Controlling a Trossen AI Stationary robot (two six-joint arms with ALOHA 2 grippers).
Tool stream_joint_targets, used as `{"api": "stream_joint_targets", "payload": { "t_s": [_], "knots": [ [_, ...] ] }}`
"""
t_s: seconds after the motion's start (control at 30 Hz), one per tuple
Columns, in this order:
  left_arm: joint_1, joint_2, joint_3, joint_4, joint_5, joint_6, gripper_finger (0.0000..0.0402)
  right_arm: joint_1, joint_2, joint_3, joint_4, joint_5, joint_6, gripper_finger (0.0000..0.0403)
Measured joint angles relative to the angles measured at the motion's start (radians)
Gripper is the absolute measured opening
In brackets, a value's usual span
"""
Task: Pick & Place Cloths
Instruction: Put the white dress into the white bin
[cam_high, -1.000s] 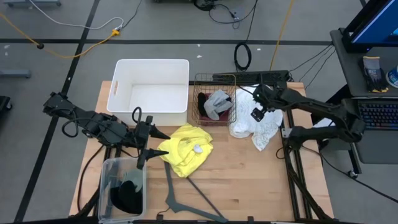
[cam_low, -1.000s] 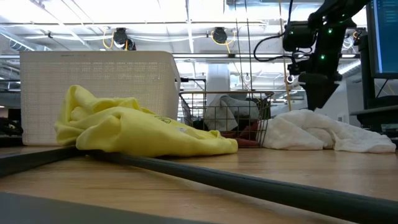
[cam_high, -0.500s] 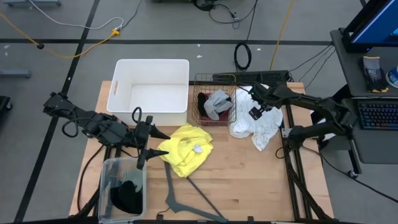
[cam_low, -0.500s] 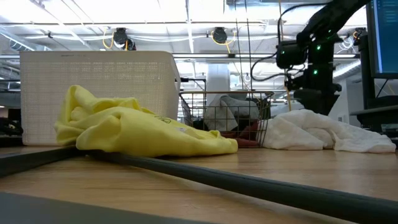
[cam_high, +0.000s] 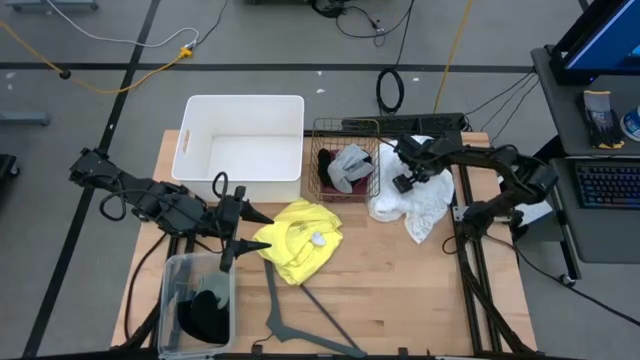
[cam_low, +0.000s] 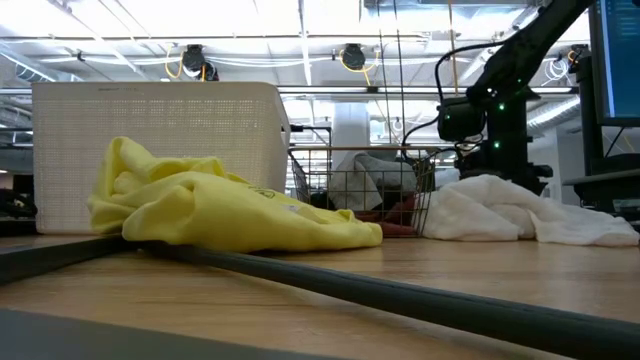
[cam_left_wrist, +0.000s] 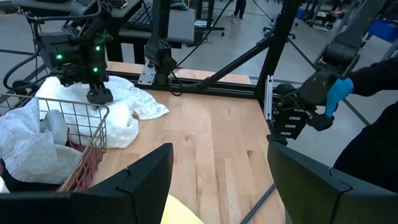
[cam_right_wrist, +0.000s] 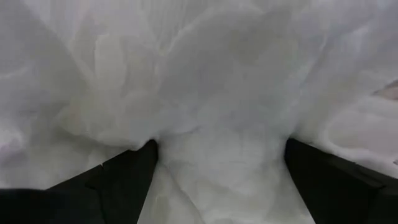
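Note:
The white cloth (cam_high: 418, 203) (cam_low: 520, 210) lies crumpled at the table's far right, against the wire basket (cam_high: 346, 128). My right gripper (cam_high: 399, 184) (cam_right_wrist: 217, 165) is open and stands down in the cloth's basket-side part. The yellow cloth (cam_high: 298, 238) (cam_low: 200, 205) lies heaped mid-table. My left gripper (cam_high: 243, 236) (cam_left_wrist: 217, 180) waits open just left of it, touching nothing. A grey-blue cloth (cam_high: 350, 165) and a maroon one (cam_high: 330, 190) lie in the basket. A black cloth (cam_high: 205, 315) sits in the clear bin. My right gripper comes at the white cloth from above, pointing down, with its fingers (cam_right_wrist: 124, 177) spread. Both fingertips are sunk into the top folds near the basket side, and a hump of cloth (cam_right_wrist: 214, 149) bulges between them. The cloth lies on the table.
A white bin (cam_high: 243, 103) stands at the far left, beside the wire basket. The clear bin (cam_high: 170, 290) is at the near left. A thin grey hanger (cam_high: 290, 320) lies near the front edge. A person's blue-gloved hand (cam_left_wrist: 339, 93) shows beyond the table's front edge.
My right gripper has come down, ending with its fingers in the white cloth. The cloths and my left arm have kept still.

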Motion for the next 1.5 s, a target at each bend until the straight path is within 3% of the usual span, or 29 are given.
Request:
{"api": "stream_joint_targets", "payload": {
  "t_s": [0.27, 0.43, 0.7, 1.03, 1.17, 1.5],
  "knots": [
    [0.0, 0.0, 0.0, -0.001, 0.0, 0.001, 0.0267, 0.0, -0.008, -0.095, 0.046, 0.004, 0.104, 0.0346],
    [0.0, 0.0, 0.0, -0.003, 0.0, 0.002, 0.0266, 0.0, -0.01, -0.116, 0.055, 0.004, 0.127, 0.0313],
    [0.0, 0.0, 0.0, -0.001, 0.0, -0.001, 0.0266, 0.002, -0.009, -0.118, 0.046, 0.008, 0.158, 0.0225],
    [0.0, 0.0, 0.0, 0.005, 0.0, -0.002, 0.0267, 0.008, -0.025, -0.117, -0.051, 0.012, 0.159, 0.0073],
    [0.0, 0.0, 0.0, 0.005, 0.0, -0.002, 0.0266, 0.04, -0.084, -0.126, -0.163, -0.013, 0.159, 0.0037],
    [0.0, 0.0, 0.0, 0.022, -0.001, 0.005, 0.0267, 0.137, -0.403, -0.131, -0.419, -0.017, 0.253, 0.0037]
  ]
}}
